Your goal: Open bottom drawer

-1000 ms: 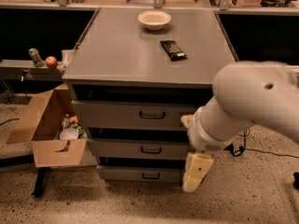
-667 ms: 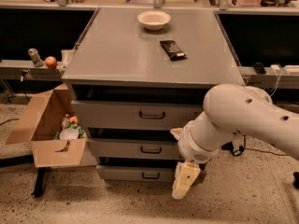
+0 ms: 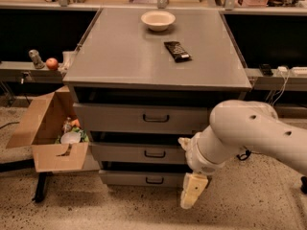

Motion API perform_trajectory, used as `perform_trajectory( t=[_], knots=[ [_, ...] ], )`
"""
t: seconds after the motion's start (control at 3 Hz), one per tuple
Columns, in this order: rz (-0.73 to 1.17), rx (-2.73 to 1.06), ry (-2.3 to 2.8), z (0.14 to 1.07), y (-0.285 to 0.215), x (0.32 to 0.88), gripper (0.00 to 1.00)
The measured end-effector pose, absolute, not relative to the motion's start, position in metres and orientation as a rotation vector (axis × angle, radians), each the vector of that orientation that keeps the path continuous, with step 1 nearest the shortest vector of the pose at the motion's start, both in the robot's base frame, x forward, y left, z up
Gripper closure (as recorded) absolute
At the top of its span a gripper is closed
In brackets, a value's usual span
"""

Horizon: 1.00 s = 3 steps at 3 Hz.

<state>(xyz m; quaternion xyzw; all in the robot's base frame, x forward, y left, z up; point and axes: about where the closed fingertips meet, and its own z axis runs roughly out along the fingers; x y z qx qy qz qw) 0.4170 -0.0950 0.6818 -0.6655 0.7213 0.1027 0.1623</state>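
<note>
Camera view: looking down on a grey cabinet point(image 3: 120, 56) with three drawers, the white arm point(image 3: 249, 133) coming in from the right.
Gripper point(image 3: 193, 195): hanging tip-down off the wrist, low in front of the cabinet's right side, above the speckled floor; it is fully open.
Bottom drawer point(image 3: 129, 178): lying just left of the gripper, its right end running behind the gripper.
Handle point(image 3: 154, 180): dark loop sitting left of the gripper at about wrist-to-tip height, clearly apart from it.
Middle drawer point(image 3: 124, 152): sitting up and left of the gripper, its right end hidden behind the wrist.
Top drawer point(image 3: 120, 119): sitting higher again, above and left of the gripper.
Writing: a dark packet point(image 3: 177, 51) is lying on the cabinet top, far above the gripper; its print is too small to read.
Bowl point(image 3: 158, 19): pale, sitting beyond the packet.
Cardboard box point(image 3: 48, 138): standing open on the floor well to the gripper's left, with mixed items inside.
Apple point(image 3: 52, 63): resting on the side shelf, far up and left.
Change since 0.7 s ago: the gripper is sitting slightly lower and a touch further right; the drawers, bowl and packet are lying unchanged.
</note>
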Motion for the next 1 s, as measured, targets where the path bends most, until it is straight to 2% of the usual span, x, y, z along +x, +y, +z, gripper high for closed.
perform_trajectory(
  t=[0.67,1.0],
  knots=[
    [0.270,-1.940,1.989,0.565,-0.143,0.416,0.00],
    [0.336,-1.910,1.973,0.508,-0.162,0.427,0.00]
  ],
)
